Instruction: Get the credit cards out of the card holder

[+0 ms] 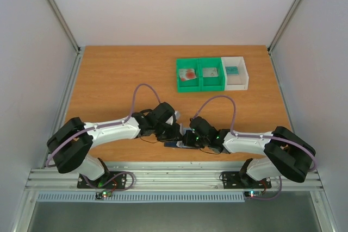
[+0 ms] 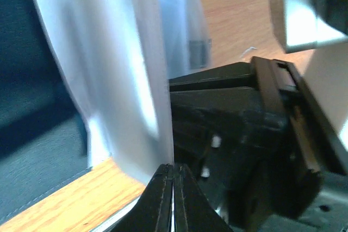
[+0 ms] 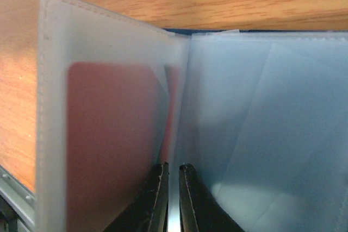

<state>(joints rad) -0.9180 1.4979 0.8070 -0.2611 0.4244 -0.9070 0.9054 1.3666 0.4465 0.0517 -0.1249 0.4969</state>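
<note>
From above, both arms are reaching inward over the near middle of the counter (image 1: 119, 80), the left gripper (image 1: 175, 136) and right gripper (image 1: 186, 139) meeting over the dark navy card holder (image 1: 173, 144), which is lying close to the near edge. At the far side, a green bin (image 1: 199, 87) is showing a reddish card (image 1: 187, 74) in its left compartment and a pale one in the next, and the white bin (image 1: 237, 86) beside it is holding a teal one, so three credit cards are probably out already. At the left wrist, the gripper is pinching the lower edge of a frosted sleeve (image 2: 117, 63) with its jaws closed tight, lifting that leaf upright off the open navy cover. At the right wrist, the jaws are standing very narrow at the fold between leaves and seem to be nipping a thin leaf, though that contact is hard to confirm. A red card (image 3: 114, 150) is sitting fully inside the left-hand pocket, so at least this one is waiting to be drawn out.
</note>
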